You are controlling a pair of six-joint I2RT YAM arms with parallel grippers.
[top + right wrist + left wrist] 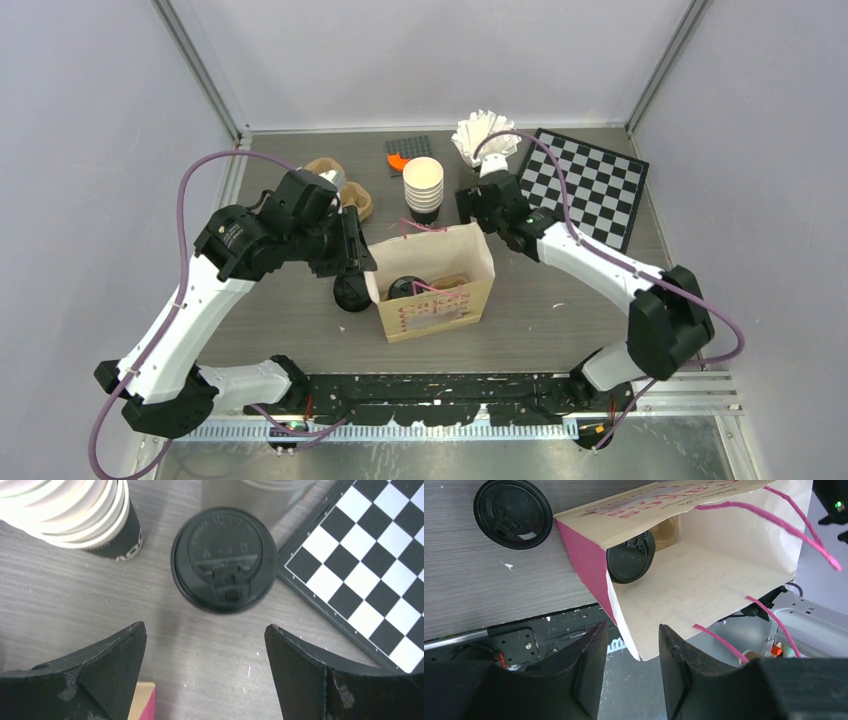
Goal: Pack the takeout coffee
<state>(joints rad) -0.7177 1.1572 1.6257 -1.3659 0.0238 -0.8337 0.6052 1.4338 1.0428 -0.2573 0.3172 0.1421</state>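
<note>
R. tool (205, 630) is spread wide and empty, hanging right over a lidded coffee cup (223, 560). That cup stands on the counter (75, 605) behind the paper bag (435, 315), btw the stack of lidless cups (65, 510) and the chessboard (370, 570). Second coffee (630, 556) is inside the bag, toward its left-arm end. Another black lid (513, 513) sits just outside the bag on that side; can't tell from above if there's a cup under it. L. tool (632, 630) is also released, jaws either side of the bag's rim corner, not visibly pinching it.

Handling, my guess:
- **Weight:** light if empty; top-heavy & sloshy if full.
- **Wall:** thin paper, dents w/ a hard squeeze.
- **Lid:** slick plastic, prob. only pressed on, so don't lift by it.
- **Hold:** on the cup wall just under the lid, fingers opposite, moderate squeeze, kept upright going into the bag.
</note>
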